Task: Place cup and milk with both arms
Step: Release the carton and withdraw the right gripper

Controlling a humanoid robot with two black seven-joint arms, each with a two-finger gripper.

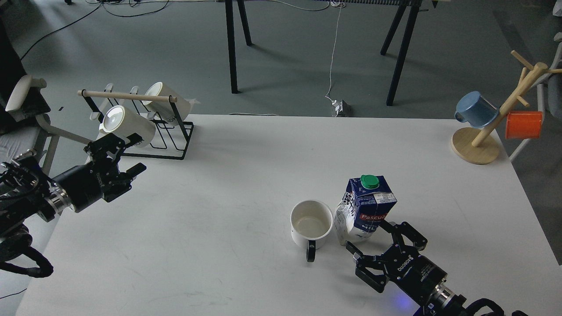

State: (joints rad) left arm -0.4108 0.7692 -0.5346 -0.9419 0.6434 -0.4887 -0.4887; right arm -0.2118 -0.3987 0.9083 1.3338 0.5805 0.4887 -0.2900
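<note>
The cup (pixel 311 224), a squat white mug with a black handle pointing toward me, stands on the white table (pixel 246 166) near its front middle. The milk (pixel 365 210), a blue and white carton with a green cap, stands upright just right of the cup, close to or touching it. My right gripper (pixel 368 237) is open just in front of the carton, its fingers apart and clear of it. My left gripper (pixel 120 156) is open and empty at the table's left edge, beside the wire rack.
A black wire rack (pixel 145 123) with white lettered mugs stands at the back left. A wooden mug tree (pixel 487 127) with a blue cup and an orange cup stands at the back right. Black table legs stand on the floor beyond.
</note>
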